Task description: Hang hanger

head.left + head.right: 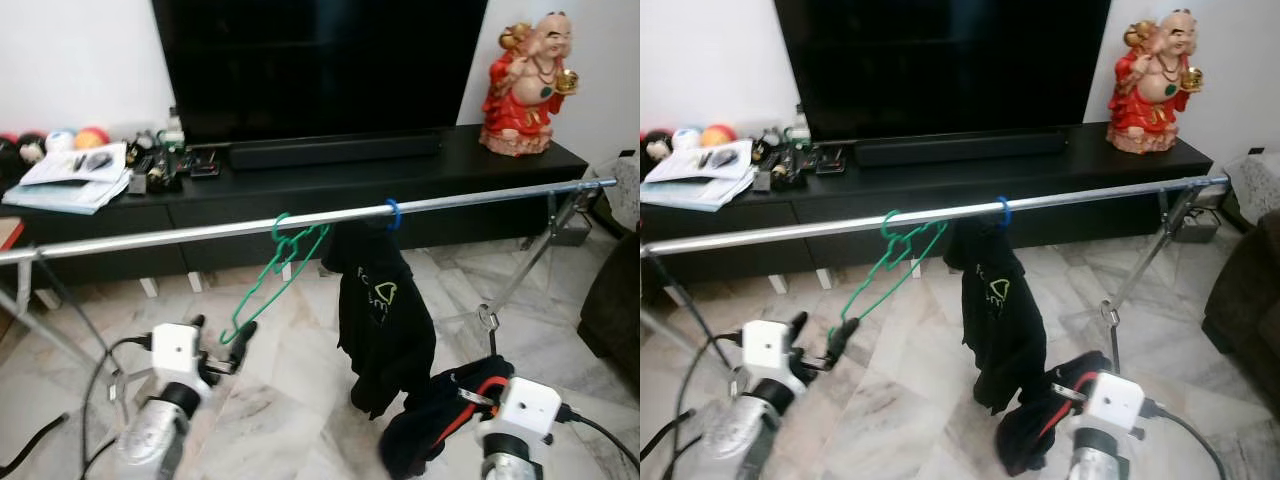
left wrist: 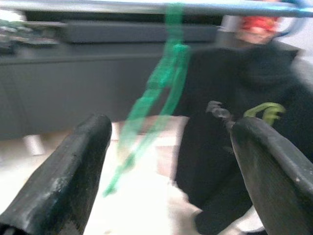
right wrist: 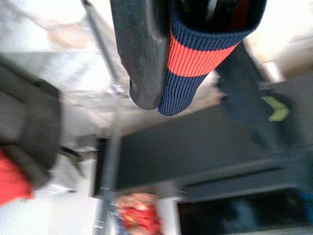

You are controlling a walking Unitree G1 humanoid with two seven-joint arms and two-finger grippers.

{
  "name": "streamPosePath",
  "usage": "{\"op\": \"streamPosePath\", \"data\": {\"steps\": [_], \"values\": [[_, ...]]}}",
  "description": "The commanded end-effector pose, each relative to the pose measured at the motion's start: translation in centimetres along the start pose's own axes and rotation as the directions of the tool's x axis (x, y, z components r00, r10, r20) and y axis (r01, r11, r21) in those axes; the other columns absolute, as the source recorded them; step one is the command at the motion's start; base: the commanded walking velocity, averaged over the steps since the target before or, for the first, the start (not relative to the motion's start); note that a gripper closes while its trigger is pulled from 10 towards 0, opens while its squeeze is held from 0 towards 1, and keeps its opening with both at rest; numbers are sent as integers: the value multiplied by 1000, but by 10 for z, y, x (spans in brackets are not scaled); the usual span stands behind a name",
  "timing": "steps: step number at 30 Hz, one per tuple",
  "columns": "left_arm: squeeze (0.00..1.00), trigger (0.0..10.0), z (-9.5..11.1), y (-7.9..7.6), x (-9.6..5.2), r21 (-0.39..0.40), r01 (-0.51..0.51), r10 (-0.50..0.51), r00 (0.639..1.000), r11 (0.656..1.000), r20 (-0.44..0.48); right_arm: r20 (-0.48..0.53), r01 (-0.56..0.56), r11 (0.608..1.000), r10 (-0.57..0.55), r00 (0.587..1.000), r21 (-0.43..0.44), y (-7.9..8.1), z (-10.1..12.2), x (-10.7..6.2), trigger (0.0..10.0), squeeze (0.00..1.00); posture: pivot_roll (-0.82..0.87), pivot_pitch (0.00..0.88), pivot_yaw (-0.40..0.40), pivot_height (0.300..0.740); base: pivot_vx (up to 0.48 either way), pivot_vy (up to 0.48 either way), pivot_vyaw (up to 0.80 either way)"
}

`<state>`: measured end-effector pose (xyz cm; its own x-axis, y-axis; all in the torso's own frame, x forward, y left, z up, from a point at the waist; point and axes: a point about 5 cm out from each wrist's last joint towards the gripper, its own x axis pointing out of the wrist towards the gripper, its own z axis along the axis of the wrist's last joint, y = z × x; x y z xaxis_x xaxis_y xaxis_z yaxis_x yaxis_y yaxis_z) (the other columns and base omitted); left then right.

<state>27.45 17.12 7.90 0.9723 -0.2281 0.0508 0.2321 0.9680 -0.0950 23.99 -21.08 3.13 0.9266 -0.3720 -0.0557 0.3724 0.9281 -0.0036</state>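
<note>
One metal rail runs across the room before a long black TV cabinet, and it carries two hangers. The green hanger is thin bare plastic; its hook sits over the rail near the middle and its frame hangs tilted, the low end reaching down toward the robot's left side. Just beside it, toward the rail's right end, a blue hook carries one black hooded top with a pale green emblem on the chest. The left gripper is below the rail at the green hanger's low end, its two black fingers spread wide with the hanger between them and untouched. The right gripper is low on the right, clamped on one dark navy garment with an orange stripe, which bunches beneath the black top's hem. On the cabinet stand one large dark television, one black soundbar, one red and gold laughing figurine at the right end, and a pile of papers near the left end.
</note>
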Motion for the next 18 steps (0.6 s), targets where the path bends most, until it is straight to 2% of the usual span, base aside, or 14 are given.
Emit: {"op": "streamPosePath", "data": {"steps": [1,11,18], "values": [[0,10000,4,10,-2,19,-25,25,1000,1000,6,41,-9,1000,8,999,23,6,10,4,10000,0,109,5,-1,740,281,0,0],[0,10000,5,8,-5,18,-20,19,1000,1000,19,40,-15,1000,14,999,20,7,11,5,10000,0,112,9,-6,740,0,0,0],[0,10000,4,14,-6,38,-52,51,999,998,14,45,-20,1000,20,999,12,6,12,6,10000,0,105,10,-9,740,0,0,0]]}}
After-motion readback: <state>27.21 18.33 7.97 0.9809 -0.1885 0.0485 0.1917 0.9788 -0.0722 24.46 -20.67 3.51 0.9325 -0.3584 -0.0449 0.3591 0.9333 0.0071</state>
